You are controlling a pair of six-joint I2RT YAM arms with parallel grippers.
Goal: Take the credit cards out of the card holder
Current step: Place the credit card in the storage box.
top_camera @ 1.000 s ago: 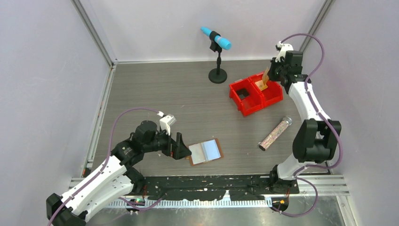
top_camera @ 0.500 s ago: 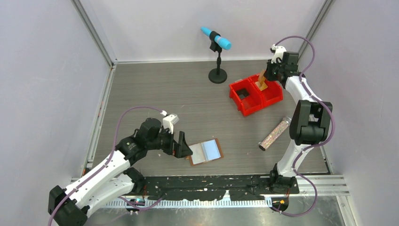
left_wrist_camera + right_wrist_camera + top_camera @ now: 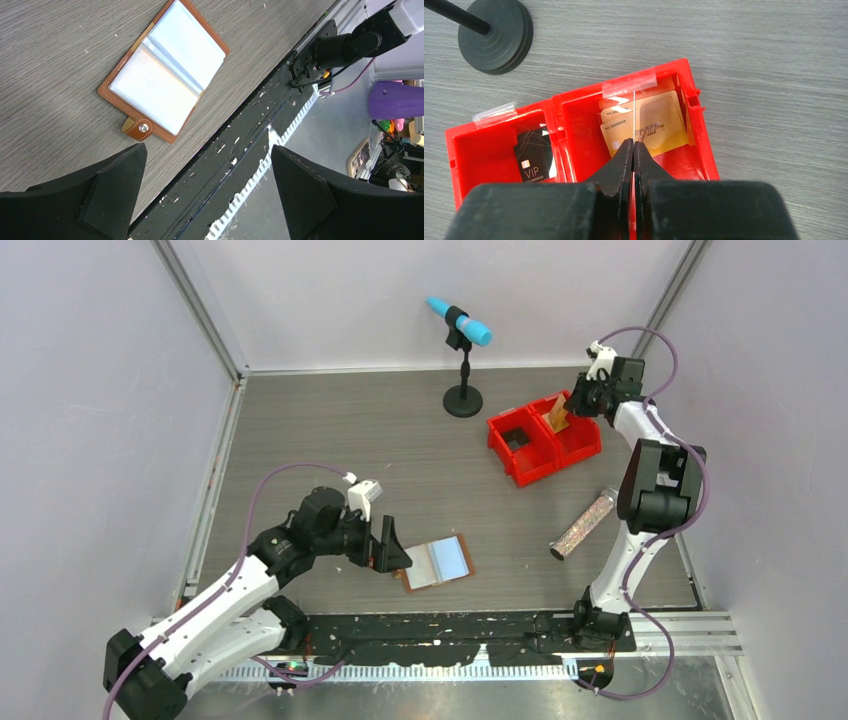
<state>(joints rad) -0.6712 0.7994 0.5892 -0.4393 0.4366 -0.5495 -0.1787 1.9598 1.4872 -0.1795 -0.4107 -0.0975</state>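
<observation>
- Lately your left gripper has crept a little to the right, toward the holder. Its jaws stand wide apart with nothing between them.
- The holder lies open and flat at lower centre of the top view, just right of that gripper and untouched. In the left wrist view it fills the upper left, with its tab pointing down toward the left finger.
- I judge that arm is lining up for another pull. You cannot tell from these views whether the pale sleeves hold any more cards.
- At upper right, your right gripper has come down well. The jaws are pinched tight on a card, seen edge-on as a thin white line.
- That card hangs over the right bin, above the gold cards lying in it. A black card sits in the left bin.
- So one more card is out of the holder and looks ready to drop, though it is not yet released. The holder is well apart from this hand, far to the lower left.
</observation>
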